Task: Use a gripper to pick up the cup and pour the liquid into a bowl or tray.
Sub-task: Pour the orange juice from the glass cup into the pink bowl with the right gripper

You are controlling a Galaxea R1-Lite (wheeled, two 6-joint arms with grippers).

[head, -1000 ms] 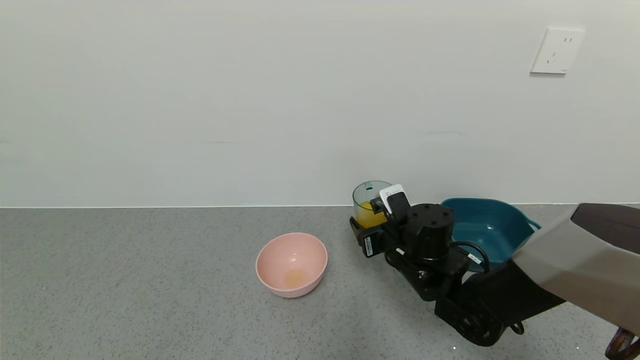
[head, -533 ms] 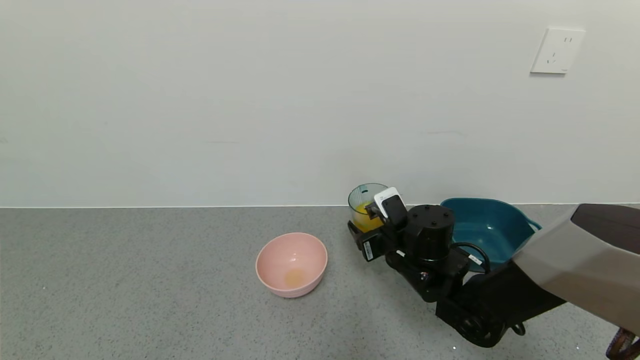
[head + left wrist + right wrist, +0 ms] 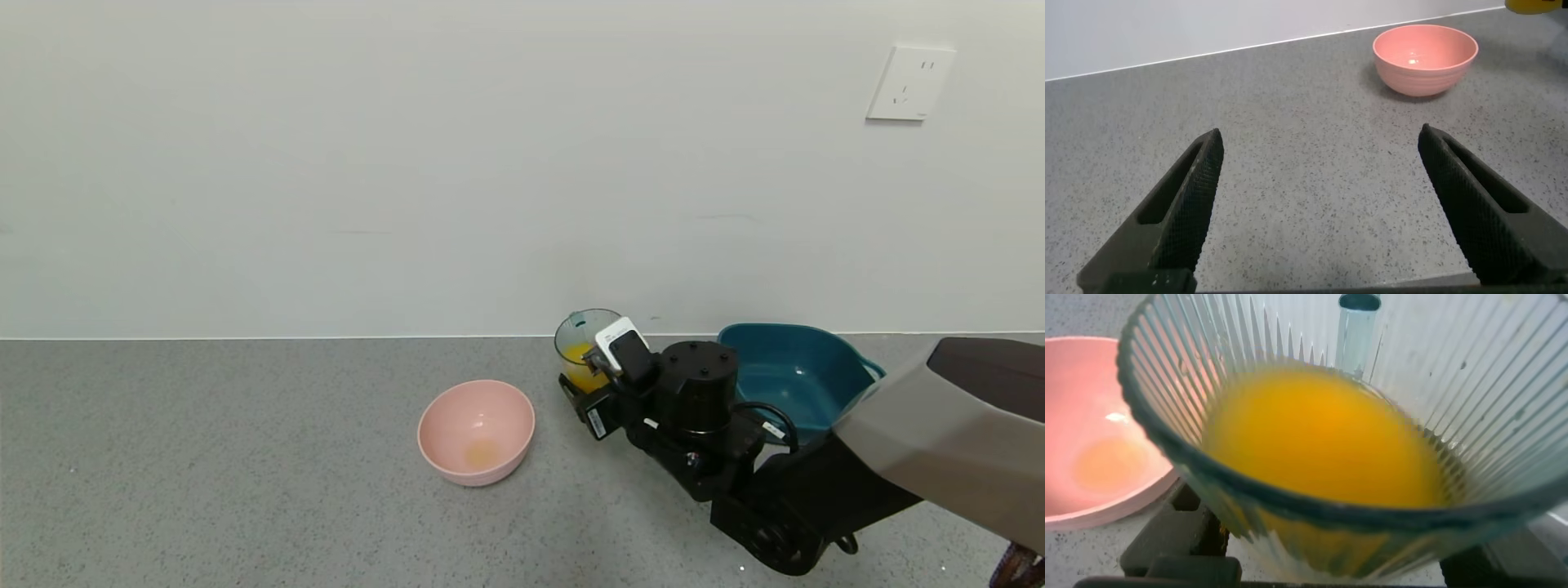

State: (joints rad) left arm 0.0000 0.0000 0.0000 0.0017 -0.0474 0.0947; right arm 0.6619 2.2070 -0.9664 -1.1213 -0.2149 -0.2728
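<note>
Cup [image 3: 581,339]: ribbed translucent blue-green tumbler, held between the jaws of the right gripper [image 3: 589,384], lifted off the bench [image 3: 245,457] and tipped slightly toward the bowl side. The jaws are closed against its lower wall.

Liquid [image 3: 1323,437]: opaque orange-yellow, filling roughly the lower half of the cup, its surface lying below the rim.

Bowl [image 3: 476,431]: round, pale pink, upright on the bench, beyond the jaw tips on the side away from the arm and lower than the cup; apart from it. A thin orange trace lies in its bottom.

Tray [image 3: 796,371]: dark teal, behind the right wrist, on the arm's side of the jaws, near the wall [image 3: 408,163].

Left gripper [image 3: 1319,204]: idle low over the bench, jaws spread wide with nothing between them; the pink bowl stands well ahead of their tips.

Wall socket [image 3: 909,83]: white, high on the wall, above the tray.
</note>
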